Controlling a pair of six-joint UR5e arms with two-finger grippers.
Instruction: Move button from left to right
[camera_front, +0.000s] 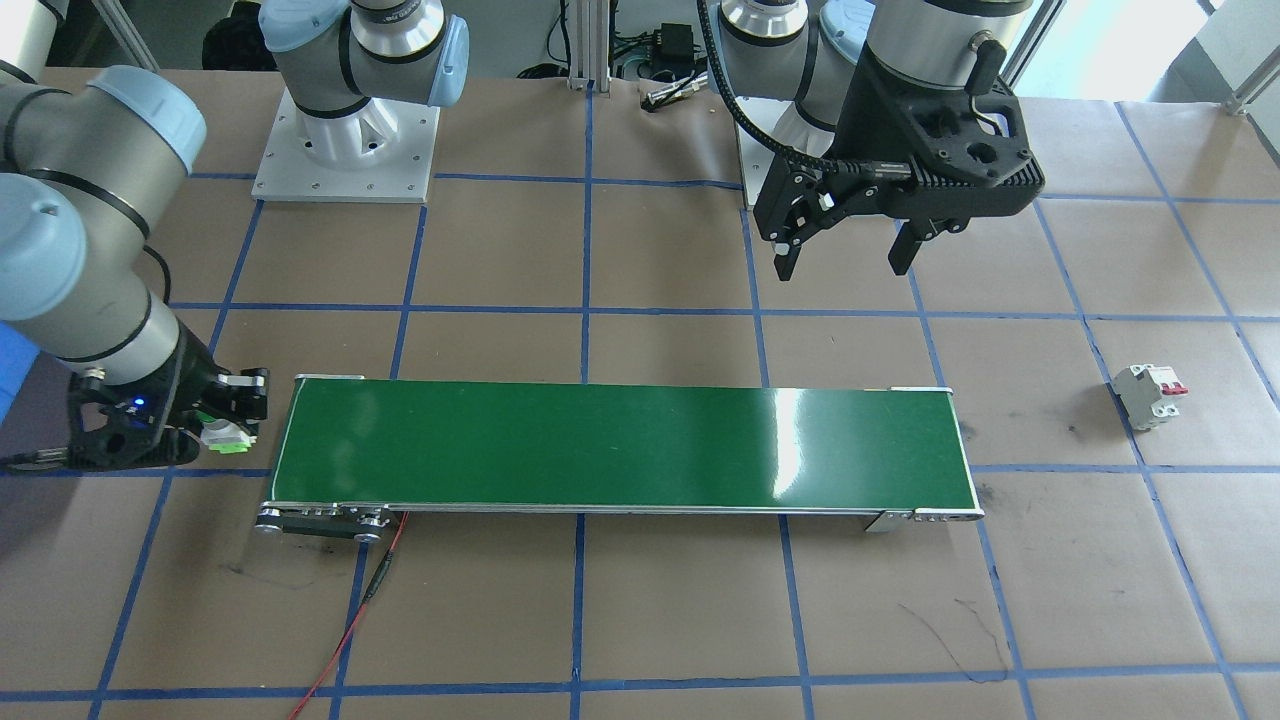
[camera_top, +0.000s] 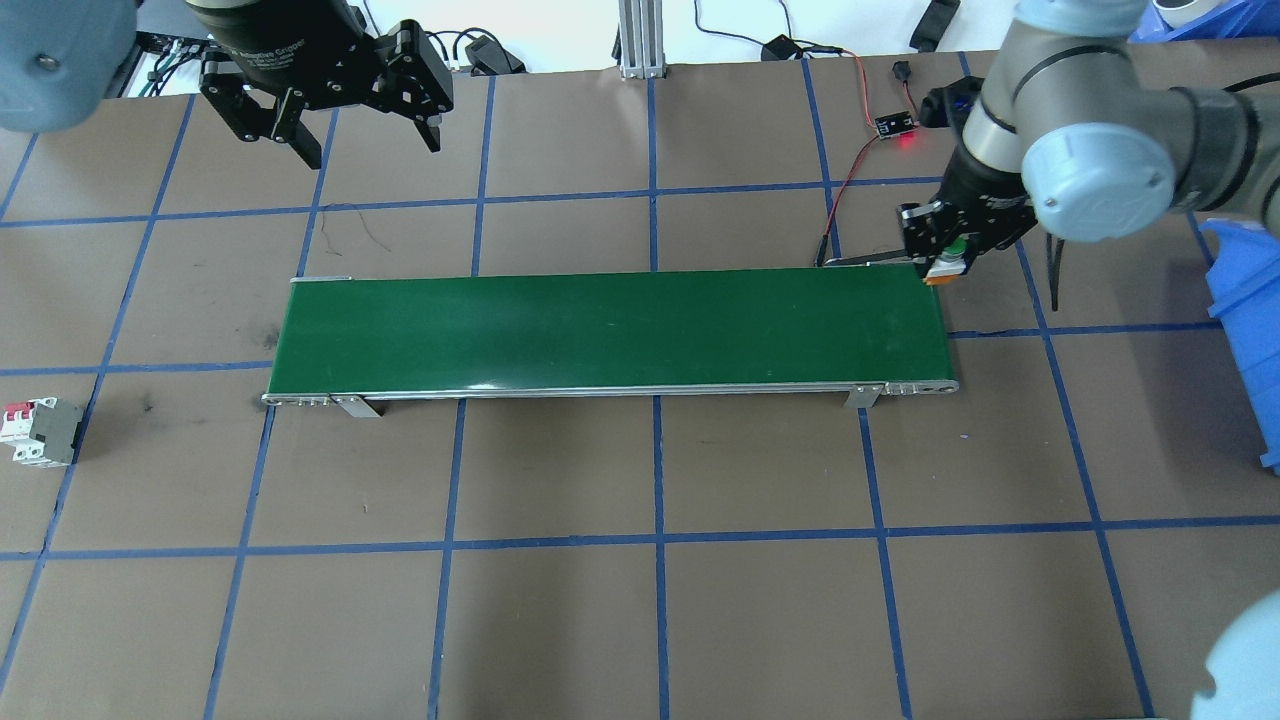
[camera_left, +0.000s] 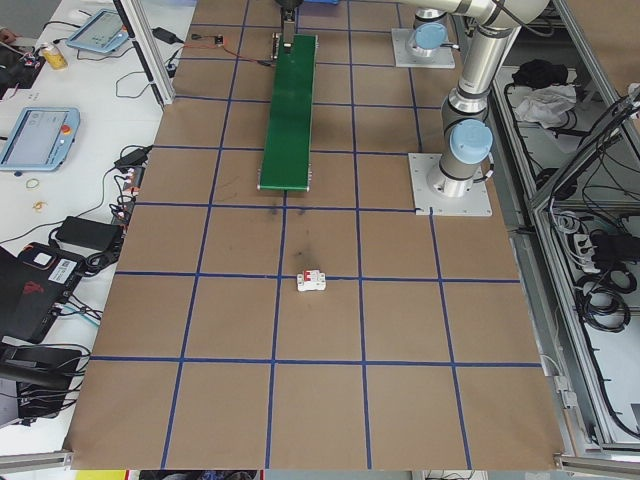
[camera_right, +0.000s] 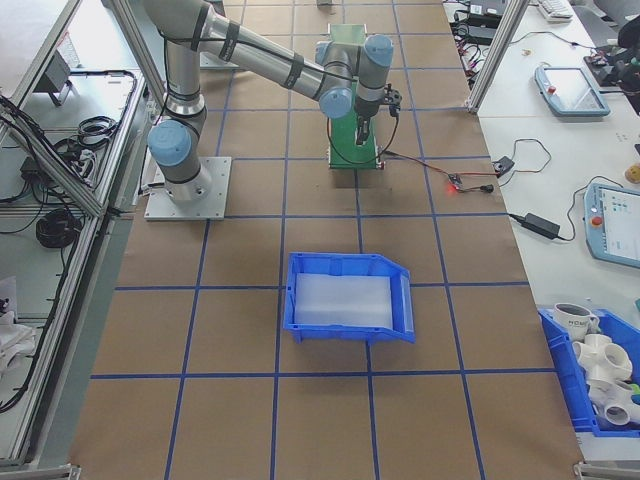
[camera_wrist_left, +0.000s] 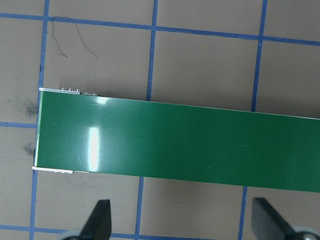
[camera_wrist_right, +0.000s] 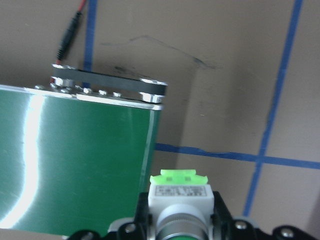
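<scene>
The button (camera_wrist_right: 181, 196), with a light-green base block and a silver collar, sits between the fingers of my right gripper (camera_wrist_right: 181, 222), which is shut on it. The front view shows the button (camera_front: 228, 437) in that gripper (camera_front: 232, 415) just off the end of the green conveyor belt (camera_front: 620, 440). Seen from overhead, the button (camera_top: 950, 262) and gripper (camera_top: 943, 250) are at the belt's (camera_top: 610, 330) far right corner. My left gripper (camera_top: 370, 148) hangs open and empty behind the belt's left end, also seen open from the front (camera_front: 842, 266).
A white circuit breaker (camera_top: 40, 430) with red levers lies on the table left of the belt. A blue bin (camera_top: 1245, 330) stands at the right edge. A red wire (camera_top: 850, 170) runs from a small board to the belt's right end.
</scene>
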